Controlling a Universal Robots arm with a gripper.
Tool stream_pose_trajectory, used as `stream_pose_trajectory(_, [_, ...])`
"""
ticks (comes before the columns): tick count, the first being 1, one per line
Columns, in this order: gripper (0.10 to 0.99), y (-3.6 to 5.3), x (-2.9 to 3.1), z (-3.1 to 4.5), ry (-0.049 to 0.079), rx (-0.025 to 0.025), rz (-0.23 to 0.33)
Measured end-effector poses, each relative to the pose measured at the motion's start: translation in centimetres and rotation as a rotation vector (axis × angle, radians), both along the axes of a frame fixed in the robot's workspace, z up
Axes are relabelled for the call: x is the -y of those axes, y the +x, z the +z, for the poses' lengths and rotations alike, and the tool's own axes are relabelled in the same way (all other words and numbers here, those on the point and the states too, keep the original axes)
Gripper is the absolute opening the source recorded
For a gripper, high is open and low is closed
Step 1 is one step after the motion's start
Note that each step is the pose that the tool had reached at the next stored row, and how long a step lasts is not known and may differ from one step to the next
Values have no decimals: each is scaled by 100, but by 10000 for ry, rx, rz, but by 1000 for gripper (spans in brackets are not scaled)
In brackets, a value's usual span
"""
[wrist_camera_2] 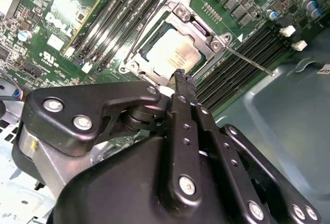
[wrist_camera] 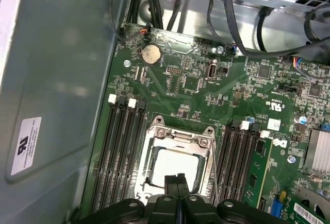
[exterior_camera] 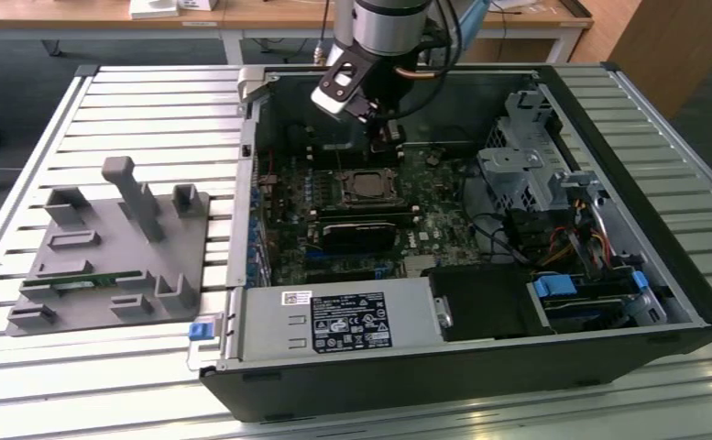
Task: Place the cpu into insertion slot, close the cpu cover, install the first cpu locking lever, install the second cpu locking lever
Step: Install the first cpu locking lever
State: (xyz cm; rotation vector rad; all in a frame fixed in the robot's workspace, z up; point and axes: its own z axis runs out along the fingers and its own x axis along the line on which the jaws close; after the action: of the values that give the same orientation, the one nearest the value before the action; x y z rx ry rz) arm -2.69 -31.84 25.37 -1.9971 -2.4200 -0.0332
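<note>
Hovering with gripper [wrist_camera: 176,176] pinched closed, empty, near cpu [wrist_camera: 175,160] seated under cover [wrist_camera: 180,135]. Hemmed in by memory slots [wrist_camera: 122,152] either side, plus thin lever [wrist_camera_2: 250,62] poking out alongside.

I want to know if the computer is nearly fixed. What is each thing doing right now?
cpu cover: closed, lying flat.
cpu: lying flat inside the cover's window.
locking lever: sticking out sideways, not tucked in.
gripper: shut, holding nothing, just above the cover's edge.
computer case: open, side panel off.
</note>
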Motion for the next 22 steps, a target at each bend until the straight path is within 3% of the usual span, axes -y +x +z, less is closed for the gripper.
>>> stream_pose_trajectory(22, [106,0,0,0,0,0,1460])
